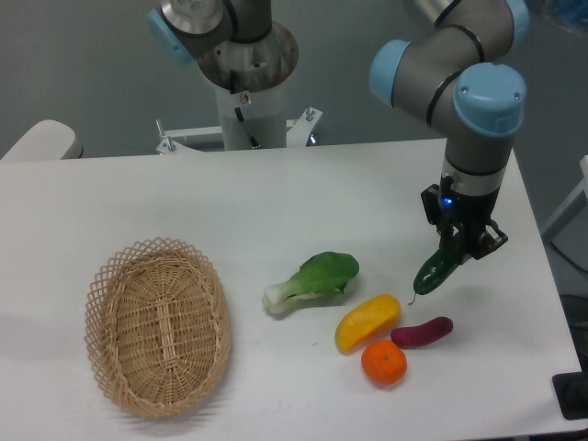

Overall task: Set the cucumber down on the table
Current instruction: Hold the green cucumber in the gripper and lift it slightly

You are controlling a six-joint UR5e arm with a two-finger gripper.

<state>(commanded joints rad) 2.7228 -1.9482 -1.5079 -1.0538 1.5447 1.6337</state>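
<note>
The cucumber (pixel 435 270) is dark green and glossy. It hangs tilted in my gripper (pixel 459 244), stem tip pointing down-left just above the white table (pixel 276 202). My gripper is shut on the cucumber's upper end, at the right side of the table. Its tip hovers near the yellow piece (pixel 367 322) and the purple eggplant (pixel 422 332). I cannot tell whether the tip touches the tabletop.
A leafy bok choy (pixel 312 280) lies mid-table. An orange (pixel 383 362) sits by the yellow piece. An oval wicker basket (pixel 158 323) stands at the front left. The robot base (pixel 246 92) is at the back edge.
</note>
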